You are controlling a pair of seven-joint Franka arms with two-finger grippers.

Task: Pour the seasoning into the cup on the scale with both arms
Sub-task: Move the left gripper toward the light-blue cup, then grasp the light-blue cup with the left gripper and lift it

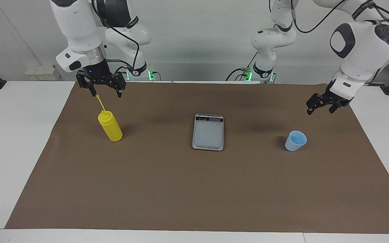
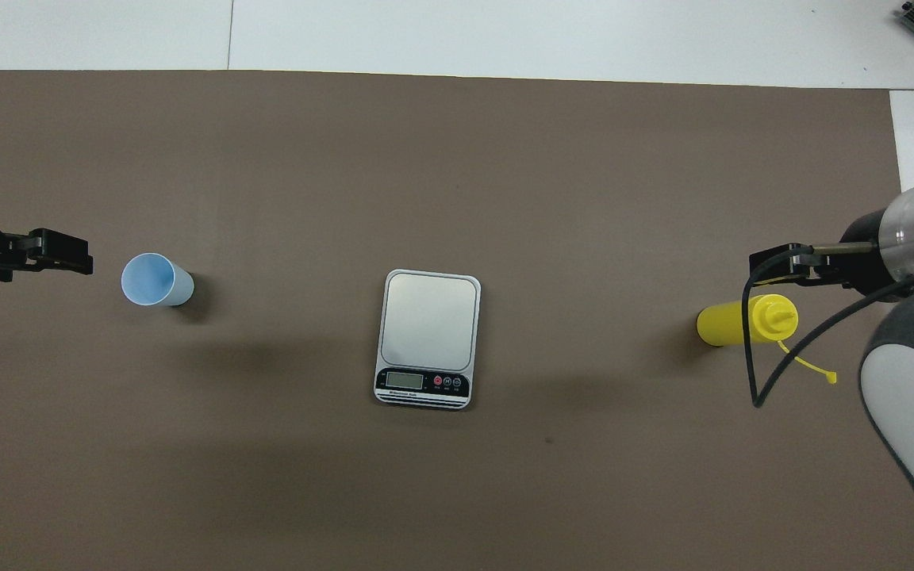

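- Table (image 1: 19, 141): white top under a brown mat (image 1: 194, 189). All task items stand on the mat, spread in one row across it, which leaves each arm an open approach to its own item.
- Right arm (image 1: 79, 30): comes down at its own end of the table. The right gripper (image 1: 106, 94) hangs, pointing down, above the bottle's raised cap strap and touches nothing. Jaws stand wide and empty. Judged to be waiting until the cup is set down.
- Left arm (image 1: 360, 44): reaches over its own end of the mat. The left gripper (image 1: 320, 110) is in the air just off the cup, toward the mat's edge, and apart from it. Jaws are wide and empty. Its fingers point straight down, which suggests an approach to the cup from above.
- Scale (image 1: 208, 132): lies flat at mid-mat, display strip nearer the robots, plate bare. It sits between the two arms so that both can reach it.
- Bottle (image 1: 110, 126): upright at the right arm's end, well apart from the scale, nozzle open.
- Cup (image 1: 295, 140): upright, mouth up, at the left arm's end, well apart from the scale. It is not yet on the plate; moving it there is judged the first step.
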